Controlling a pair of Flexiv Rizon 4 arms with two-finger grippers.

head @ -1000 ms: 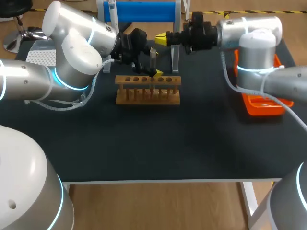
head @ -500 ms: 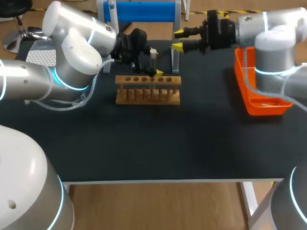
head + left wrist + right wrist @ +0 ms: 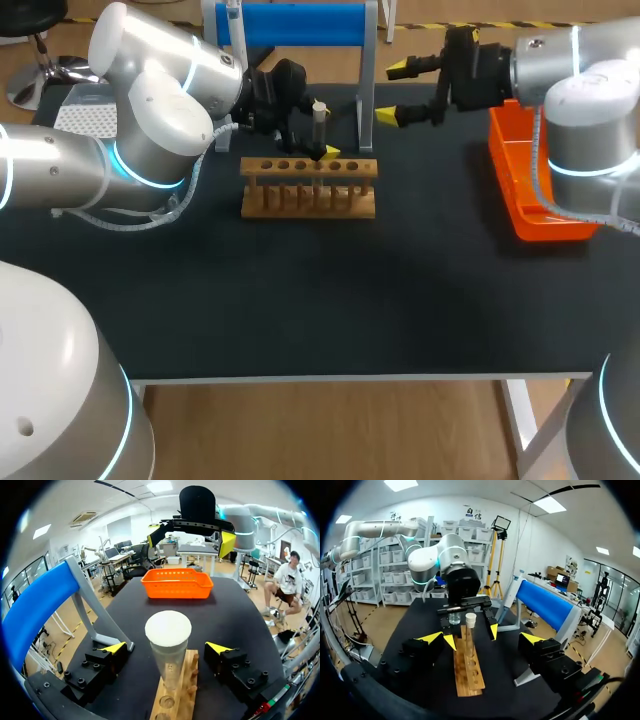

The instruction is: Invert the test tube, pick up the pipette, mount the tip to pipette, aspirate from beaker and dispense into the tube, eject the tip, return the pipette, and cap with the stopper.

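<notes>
Spread wide at the left end effector [image 3: 166, 649], with one yellow-tipped finger to each side of a clear glass test tube with a round white top [image 3: 168, 662]. Touching it on neither side, so nothing gripped. Upright in a hole of a light wooden test-tube rack [image 3: 186, 690], in the rack's right half as seen from the head view, with the white top well above the rack's upper bar. Low over the rack's back edge, at the end of the white-and-grey left arm [image 3: 150, 140] coming in from the left side.

Likewise spread wide at the right end effector [image 3: 392, 92], and empty, with nothing between the yellow tips. Held above the black desk [image 3: 320, 300], behind and to the right of the rack and well apart from the tube, with the fingers pointed leftward towards the other end effector. Just beside a grey metal upright [image 3: 366, 90] below a blue horizontal cylinder [image 3: 290, 22] at the desk's far edge. Carried by the white-and-grey right arm [image 3: 580, 70] coming in from the right side.

Beneath that arm, near the desk's right edge, a long orange plastic basket [image 3: 520, 215], well apart from the rack. In the right wrist view, the rack lengthwise straight ahead, with the tube between the left end effector's yellow tips at its far end.
</notes>
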